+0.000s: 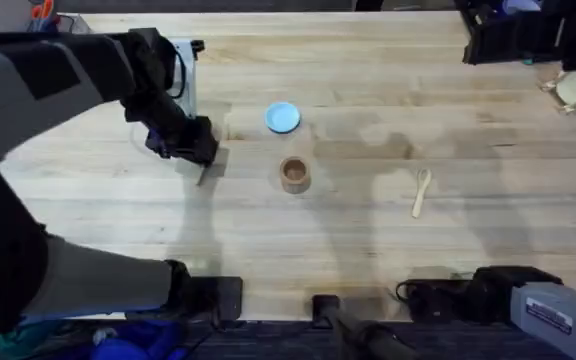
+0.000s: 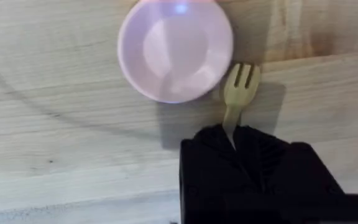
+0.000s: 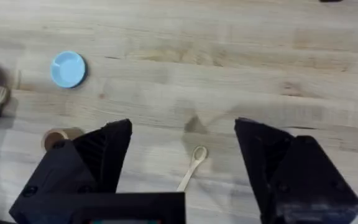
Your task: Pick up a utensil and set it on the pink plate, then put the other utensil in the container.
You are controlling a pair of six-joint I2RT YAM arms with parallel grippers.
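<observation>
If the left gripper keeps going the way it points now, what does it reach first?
Probably the table top: the left gripper holds the fork, whose tines already sit beside the pink plate's rim. Height above it is unclear.

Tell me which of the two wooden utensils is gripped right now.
The fork: the left tool is shut on its handle beside the pink plate. The spoon lies free on the table.

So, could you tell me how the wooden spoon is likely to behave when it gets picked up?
The spoon looks thin and wooden, so probably stiff and light. It lies flat on the table, so a low pinch may slip. Its narrow handle could pivot between the fingers.
</observation>
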